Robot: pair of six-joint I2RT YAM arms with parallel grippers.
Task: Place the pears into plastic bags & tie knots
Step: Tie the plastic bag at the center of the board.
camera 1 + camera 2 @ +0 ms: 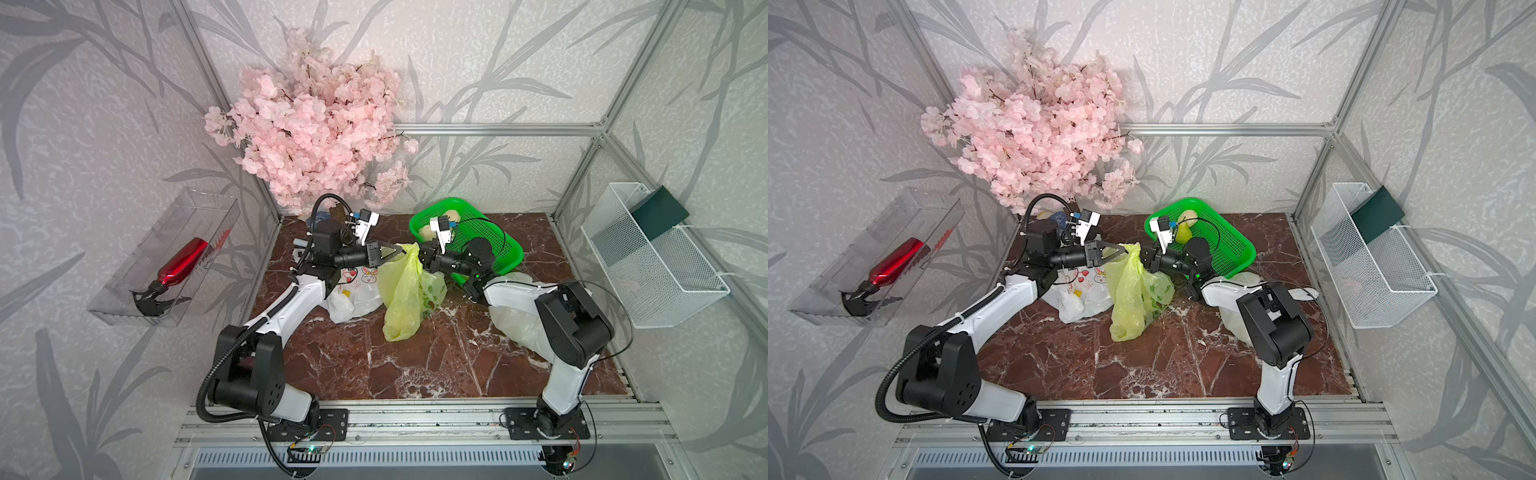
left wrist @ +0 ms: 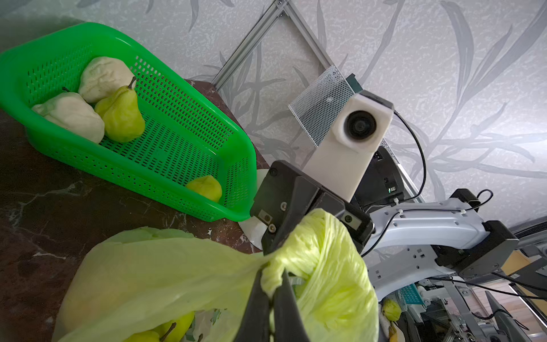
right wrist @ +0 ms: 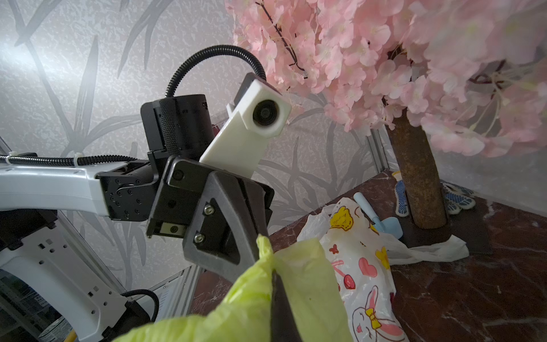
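A yellow-green plastic bag (image 1: 401, 295) stands mid-table, its top bunched and pulled up between both grippers. My left gripper (image 2: 270, 275) is shut on the twisted handle plastic; whether that twist is a knot I cannot tell. My right gripper (image 3: 273, 272) is shut on the same bag top from the opposite side, tip to tip with the left. Pears (image 2: 174, 325) show through the bag's side. More pears (image 2: 121, 115) lie in the green basket (image 1: 494, 249) behind the right arm. A white rabbit-print bag (image 1: 353, 291) lies under the left arm, another white bag (image 1: 515, 320) under the right.
A pink blossom tree (image 1: 316, 124) stands at the back, with its trunk (image 3: 420, 177), a blue scoop (image 3: 381, 222) and gloves (image 3: 455, 201) at its foot. A clear bin holds a red bottle (image 1: 183, 262) on the left wall. A white wire basket (image 1: 648, 257) hangs on the right.
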